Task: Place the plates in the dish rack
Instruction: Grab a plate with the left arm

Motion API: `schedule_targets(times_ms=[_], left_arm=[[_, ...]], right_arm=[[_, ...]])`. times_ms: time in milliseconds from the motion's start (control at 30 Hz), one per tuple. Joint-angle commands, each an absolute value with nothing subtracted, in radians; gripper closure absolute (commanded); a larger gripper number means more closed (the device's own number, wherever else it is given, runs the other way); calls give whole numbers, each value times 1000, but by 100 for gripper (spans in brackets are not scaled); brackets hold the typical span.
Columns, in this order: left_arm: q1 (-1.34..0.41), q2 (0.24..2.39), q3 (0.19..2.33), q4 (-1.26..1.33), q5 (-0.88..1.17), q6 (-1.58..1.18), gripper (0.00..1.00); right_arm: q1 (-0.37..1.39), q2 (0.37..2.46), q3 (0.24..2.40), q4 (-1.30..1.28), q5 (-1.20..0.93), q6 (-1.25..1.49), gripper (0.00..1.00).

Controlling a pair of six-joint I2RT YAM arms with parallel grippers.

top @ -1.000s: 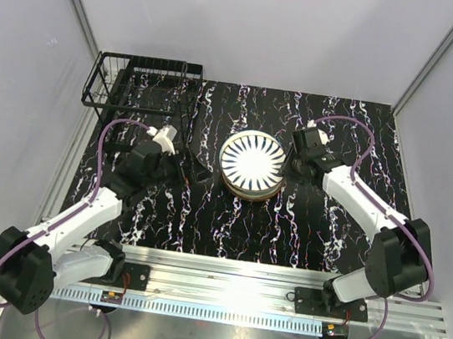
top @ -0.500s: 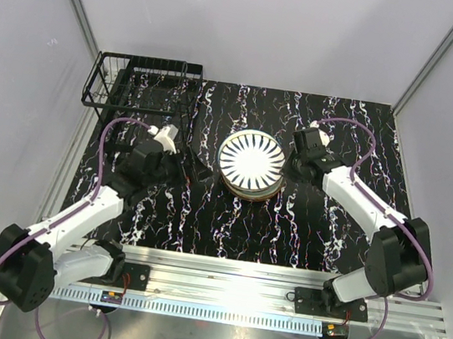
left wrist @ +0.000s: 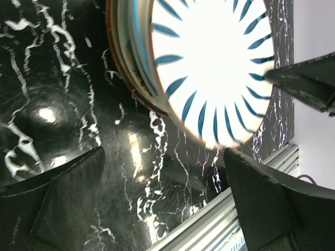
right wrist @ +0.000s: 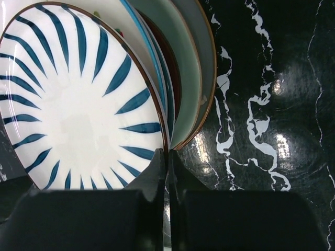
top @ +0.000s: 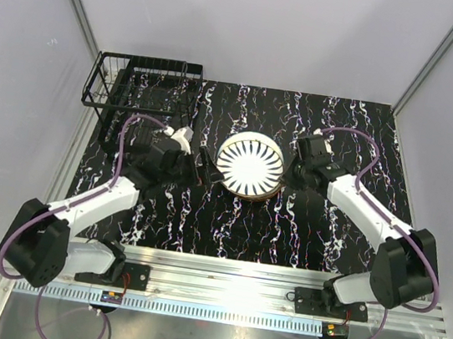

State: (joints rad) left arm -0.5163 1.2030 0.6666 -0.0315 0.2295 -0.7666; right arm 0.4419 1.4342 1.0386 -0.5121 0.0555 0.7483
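- A round white plate with dark blue radial stripes (top: 251, 164) lies on top of a stack of round plates (right wrist: 194, 68) in the middle of the black marble-patterned tabletop with white veins (top: 228, 220).
- In the left wrist view the striped plate looks tilted, its far side standing off the plates under it.
- Below it in the stack, the right wrist view shows a thin blue rim, a dark brown edge, a pale green plate (right wrist: 184, 63) and an outer grey-green plate with a brown rim (right wrist: 205, 47).
- The right gripper (right wrist: 166, 157) sits at the right side of the stack. Its two black fingers are pressed together on the rim of the striped plate, whose thin edge is pinched between them.
- The left gripper (top: 202, 169) hangs just beside the left side of the stack. Its fingers (left wrist: 73, 198) are spread wide with nothing between them, and it is apart from the plates.
- The rectangular black wire dish rack (top: 141, 83) stands well apart from the stack, to its far left by the back corner of the tabletop.
- A silver aluminium rail (top: 236, 282) runs along the tabletop's near edge, on the near side of the stack.
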Motion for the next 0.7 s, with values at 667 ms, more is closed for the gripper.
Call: schedule_targets(times_ms=[667], left_arm=[[-606,1394,775,164,195,-842,11]], right_arm=[[393,1316,942,-373,-183,802,100]])
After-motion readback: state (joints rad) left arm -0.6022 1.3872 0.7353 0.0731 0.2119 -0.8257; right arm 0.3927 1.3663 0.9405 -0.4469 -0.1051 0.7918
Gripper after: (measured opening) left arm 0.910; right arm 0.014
